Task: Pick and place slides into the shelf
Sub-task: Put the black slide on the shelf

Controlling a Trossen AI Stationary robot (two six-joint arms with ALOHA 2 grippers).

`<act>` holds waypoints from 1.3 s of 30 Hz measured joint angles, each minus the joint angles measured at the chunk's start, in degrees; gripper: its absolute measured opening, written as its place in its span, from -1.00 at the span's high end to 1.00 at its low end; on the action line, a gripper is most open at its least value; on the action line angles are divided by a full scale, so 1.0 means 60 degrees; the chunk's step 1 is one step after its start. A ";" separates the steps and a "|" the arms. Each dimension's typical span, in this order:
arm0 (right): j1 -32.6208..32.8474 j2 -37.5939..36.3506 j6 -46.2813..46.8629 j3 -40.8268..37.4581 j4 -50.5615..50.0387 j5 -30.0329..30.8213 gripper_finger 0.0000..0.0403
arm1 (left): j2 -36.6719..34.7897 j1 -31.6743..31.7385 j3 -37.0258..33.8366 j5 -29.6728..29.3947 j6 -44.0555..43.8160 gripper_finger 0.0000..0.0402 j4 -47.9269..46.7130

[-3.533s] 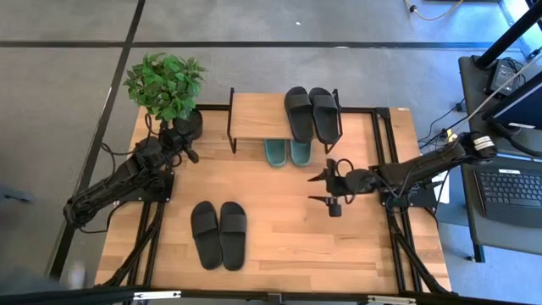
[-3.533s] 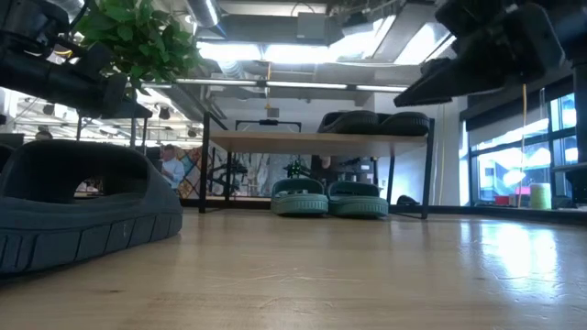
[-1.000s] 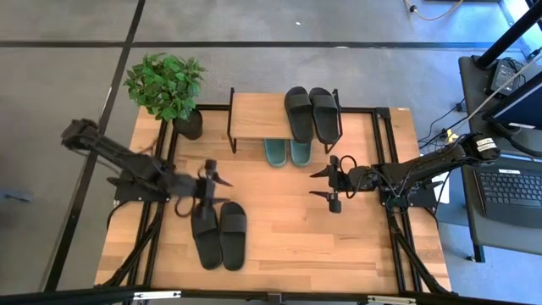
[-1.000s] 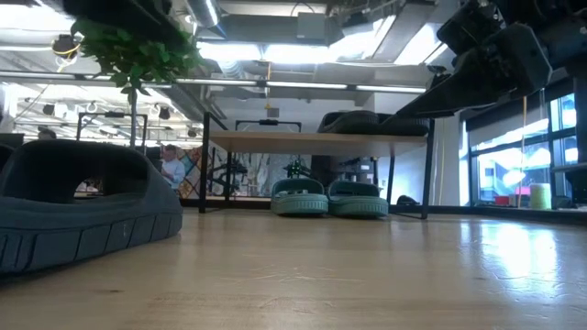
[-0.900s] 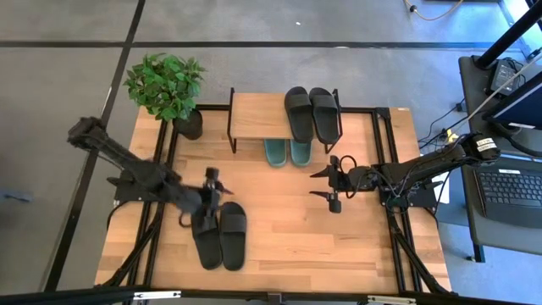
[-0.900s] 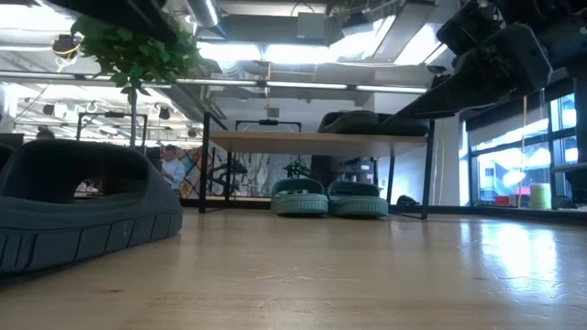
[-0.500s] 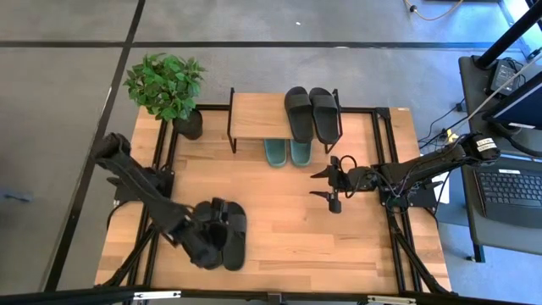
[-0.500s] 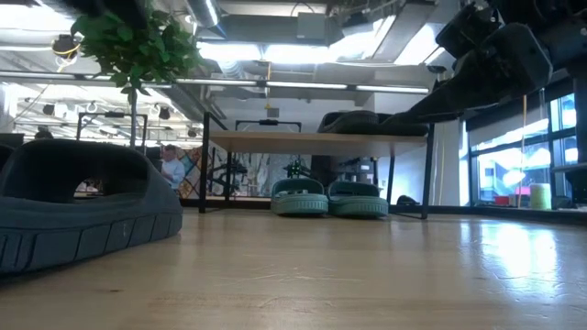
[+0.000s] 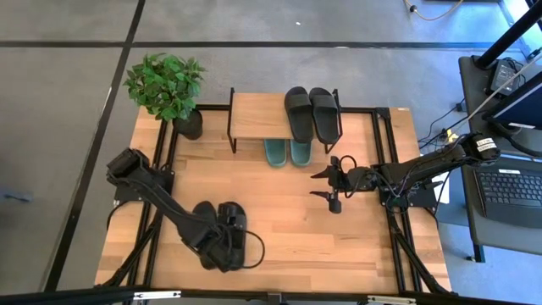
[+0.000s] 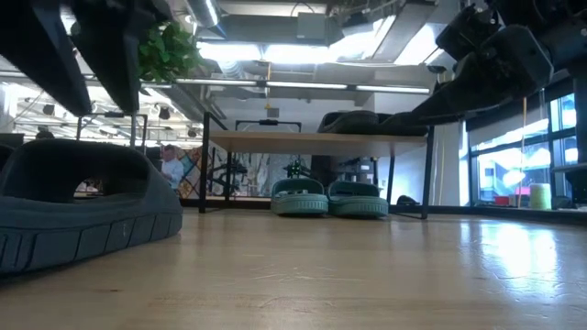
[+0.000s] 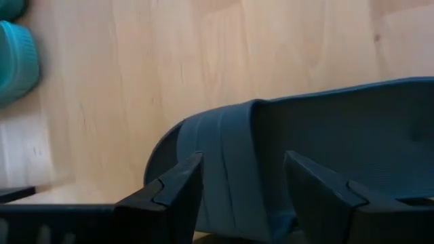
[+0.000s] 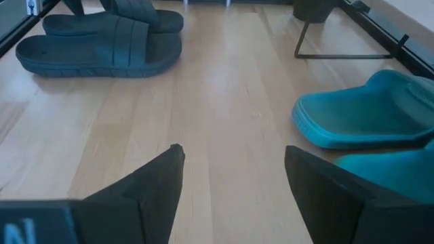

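Note:
A black pair of slides (image 9: 230, 217) lies soles down on the table near its front edge. My left gripper (image 9: 224, 239) hangs open just above them; in the left wrist view its fingers stand either side of one slide's strap (image 11: 227, 159), and in the low view (image 10: 83, 55) they are clear of the slide (image 10: 83, 202). On the shelf (image 9: 258, 114), another black pair (image 9: 310, 112) rests on the top board and a green pair (image 9: 286, 152) sits under it. My right gripper (image 9: 329, 183) hovers open at the table's right middle.
A potted plant (image 9: 165, 85) stands at the far left corner beside the shelf. Bare wood (image 9: 339, 246) lies between the black pair and the right arm. A laptop on a side table (image 9: 512, 191) is beyond the table's right edge.
My left arm has swung from the table's left middle toward the near edge and come down over the black pair on the table; its fingers now show in the low view above the slide. The slides have not moved.

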 joint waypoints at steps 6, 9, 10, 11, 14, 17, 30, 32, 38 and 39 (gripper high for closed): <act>0.0000 0.0000 0.0258 0.0000 -0.0091 0.0000 -0.27 | 0.0400 0.0371 0.0000 0.0475 0.0503 0.02 0.0013; 0.0000 0.0000 0.0261 0.0000 -0.0133 0.0000 -0.27 | 0.0568 0.0490 0.0000 0.0532 0.0579 0.02 -0.0023; 0.0003 0.0000 0.0291 0.0000 -0.0138 0.0000 -0.27 | 0.0614 0.0529 0.0000 0.0595 0.0583 0.02 -0.0037; 0.0001 0.0000 0.0356 0.0000 -0.0142 0.0000 -0.27 | 0.0666 0.0565 0.0000 0.0649 0.0583 0.02 -0.0071; 0.0001 0.0000 0.0485 0.0000 -0.0192 0.0000 -0.27 | 0.0816 0.0664 0.0000 0.0682 0.0537 0.02 -0.0245; 0.0001 0.0000 0.0499 0.0000 -0.0322 0.0000 -0.27 | 0.0926 0.0783 0.0000 0.0694 0.0520 0.02 -0.0399; 0.0006 0.0000 0.0718 0.0000 -0.0411 0.0000 -0.27 | 0.0937 0.0911 -0.0004 0.0647 0.0510 0.02 -0.0506; 0.0006 0.0000 0.0710 0.0000 -0.0411 0.0000 -0.27 | 0.0937 0.0944 -0.0004 0.0645 0.0507 0.02 -0.0522; 0.0001 0.0000 0.0707 0.0000 -0.0411 0.0000 -0.27 | 0.0937 0.0968 -0.0004 0.0645 0.0495 0.11 -0.0599; 0.0001 0.0000 0.0703 0.0000 -0.0411 0.0000 -0.27 | 0.0937 0.0969 -0.0004 0.0645 0.0499 0.16 -0.0614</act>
